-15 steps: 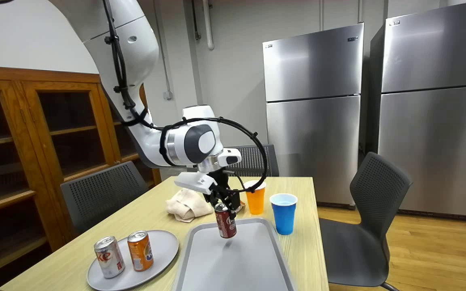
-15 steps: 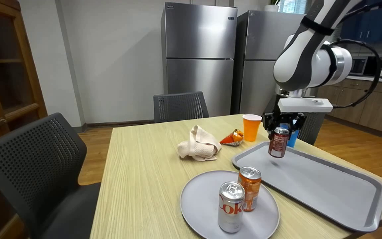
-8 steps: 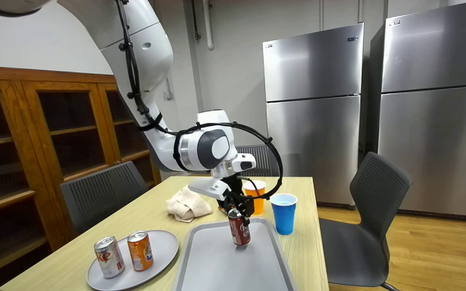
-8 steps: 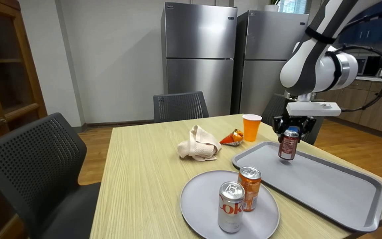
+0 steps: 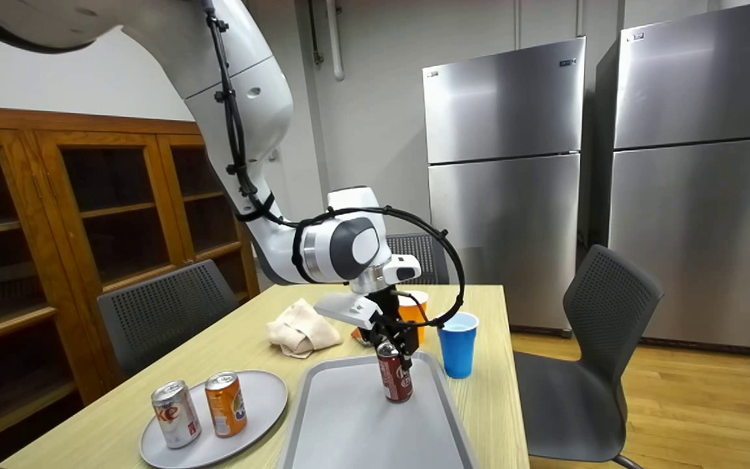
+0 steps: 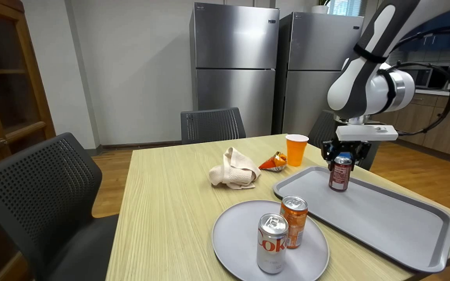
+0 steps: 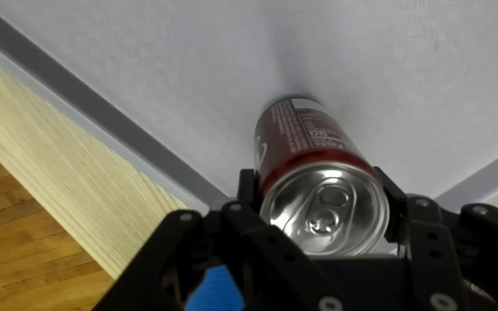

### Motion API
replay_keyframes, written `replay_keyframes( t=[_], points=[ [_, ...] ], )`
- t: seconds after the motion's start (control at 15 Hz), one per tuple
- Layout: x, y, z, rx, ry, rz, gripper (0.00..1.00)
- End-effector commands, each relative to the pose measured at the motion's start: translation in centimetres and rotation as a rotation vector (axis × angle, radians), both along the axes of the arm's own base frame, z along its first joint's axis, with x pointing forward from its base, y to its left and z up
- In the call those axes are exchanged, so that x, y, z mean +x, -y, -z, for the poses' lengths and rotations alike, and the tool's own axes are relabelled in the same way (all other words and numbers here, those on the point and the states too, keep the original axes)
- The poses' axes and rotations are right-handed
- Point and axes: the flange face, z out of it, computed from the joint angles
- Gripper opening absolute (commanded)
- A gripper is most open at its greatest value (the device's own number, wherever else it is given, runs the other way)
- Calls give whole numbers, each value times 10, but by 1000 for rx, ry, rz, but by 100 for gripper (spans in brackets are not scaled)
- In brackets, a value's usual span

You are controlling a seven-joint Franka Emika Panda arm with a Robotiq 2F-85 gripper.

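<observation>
wrist view: your gripper (image 7: 318, 185), parted only can-wide, clasps the red can (image 7: 307, 136) near its top. its long axis points down from the gripper, near upright, over the tray (image 7: 167, 77); you can't tell whether the base touches.

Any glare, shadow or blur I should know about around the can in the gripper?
Wrist view: glare on top of the red can, a soft shadow on the gray tray by the can's base, the gripper mostly a dark silhouette. Both exterior views: the can's small print is too soft to read, and a pale sheen lies on the refrigerator doors.
</observation>
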Motion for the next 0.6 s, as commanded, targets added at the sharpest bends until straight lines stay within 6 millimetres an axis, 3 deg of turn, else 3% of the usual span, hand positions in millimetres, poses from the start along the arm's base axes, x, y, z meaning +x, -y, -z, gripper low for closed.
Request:
replay_keyframes(
  t=[0.0, 0.13, 0.53],
  points=[
    [7, 4, -14, -1, 24, -6, 95],
    [8, 3, -24, -8, 45, -8, 100],
    [8, -8, -59, -39, 95, -22, 100]
  ],
)
